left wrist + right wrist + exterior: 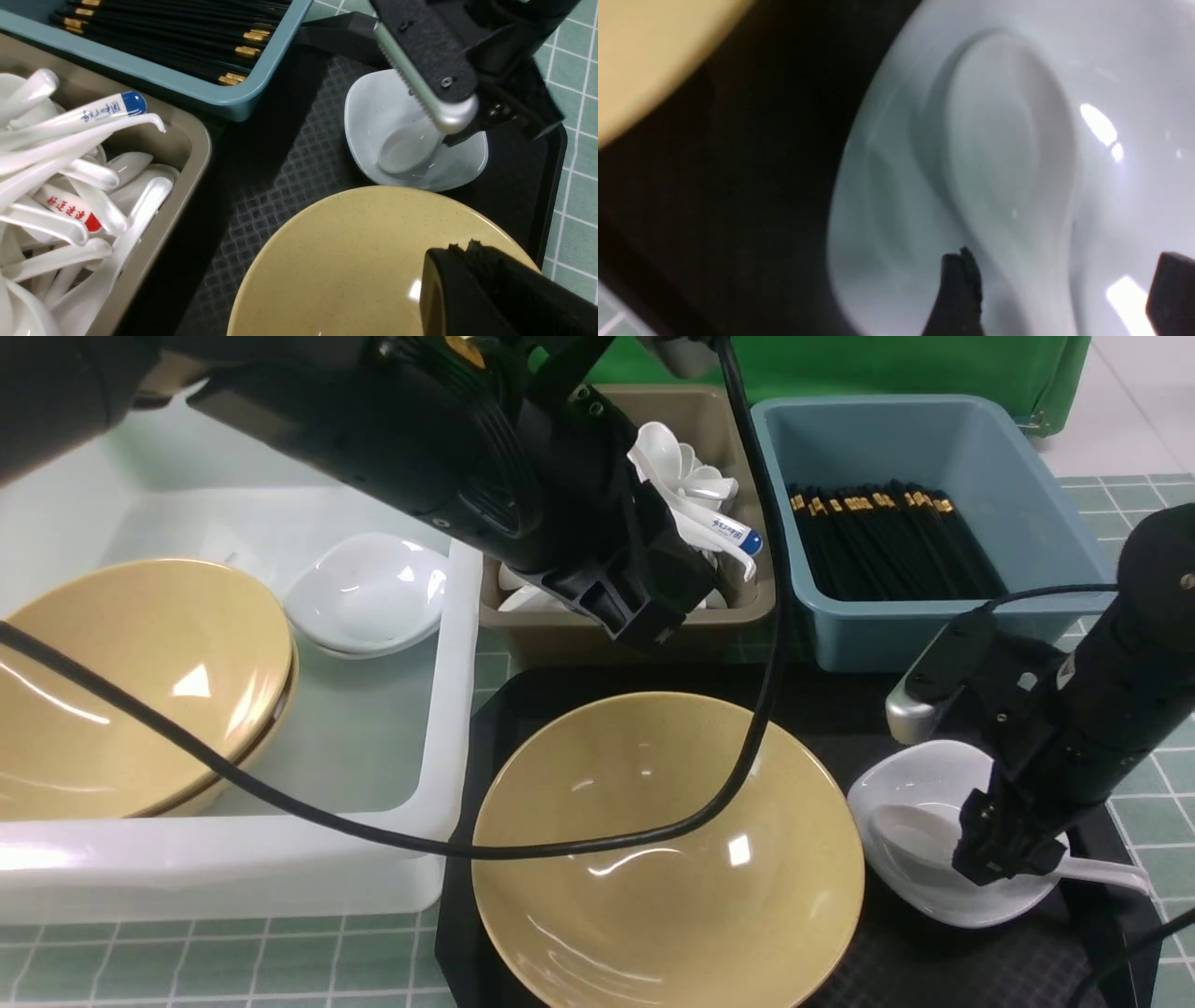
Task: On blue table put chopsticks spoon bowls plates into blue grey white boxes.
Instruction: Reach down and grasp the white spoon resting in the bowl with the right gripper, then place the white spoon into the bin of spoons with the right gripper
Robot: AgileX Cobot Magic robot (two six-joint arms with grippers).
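A white spoon point(910, 826) lies in a small white plate point(887, 784) on the right of the black tray. My right gripper point(1004, 859) is open, low over the plate, its fingers either side of the spoon's handle; the right wrist view shows the spoon point(1008, 140) and the plate point(887, 186) between the right gripper's point(1064, 289) jaws. A tan bowl point(653, 859) sits beside the plate. My left gripper point(644, 625) is shut and empty, raised above the bowl point(355, 261), its tips point(460, 247) pressed together.
The white box point(448, 709) on the left holds stacked tan bowls point(121, 681) and a white plate point(369, 588). The grey box point(551, 625) holds several spoons. The blue box point(934, 439) holds chopsticks point(887, 541). The black tray point(934, 961) lies on the blue table point(187, 961).
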